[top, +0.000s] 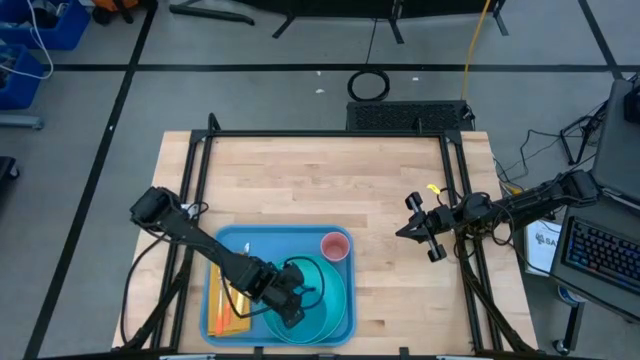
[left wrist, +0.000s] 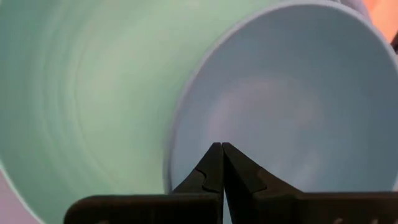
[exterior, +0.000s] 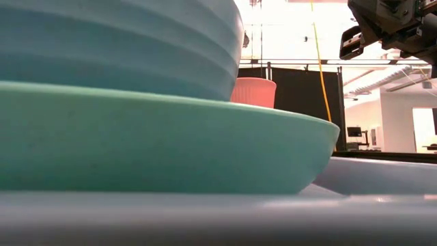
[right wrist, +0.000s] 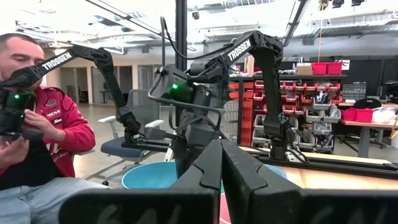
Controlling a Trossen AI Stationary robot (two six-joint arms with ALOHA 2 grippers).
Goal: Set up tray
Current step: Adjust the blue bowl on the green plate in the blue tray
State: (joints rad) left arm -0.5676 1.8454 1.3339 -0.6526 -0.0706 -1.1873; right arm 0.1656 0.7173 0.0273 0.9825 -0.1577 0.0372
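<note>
On the blue tray (top: 228, 240) at the table's near edge, an orange napkin (top: 222, 305) lies leftmost, then my left gripper (top: 290, 316), fingers pressed together and empty, over the bowl (left wrist: 298, 93) stacked in the turquoise plate (top: 335, 308). The pink cup (top: 335, 246) stands in the tray's far right corner, so I judge the setup nearly done. My right gripper (top: 404, 232) hangs shut and empty, well apart to the right.

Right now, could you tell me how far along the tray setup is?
Done: the tray holds a plate, a bowl on it, a pink cup and an orange napkin. In hand: nothing; the left end effector is shut above the bowl. The right end effector waits, shut. Little seems left.
</note>
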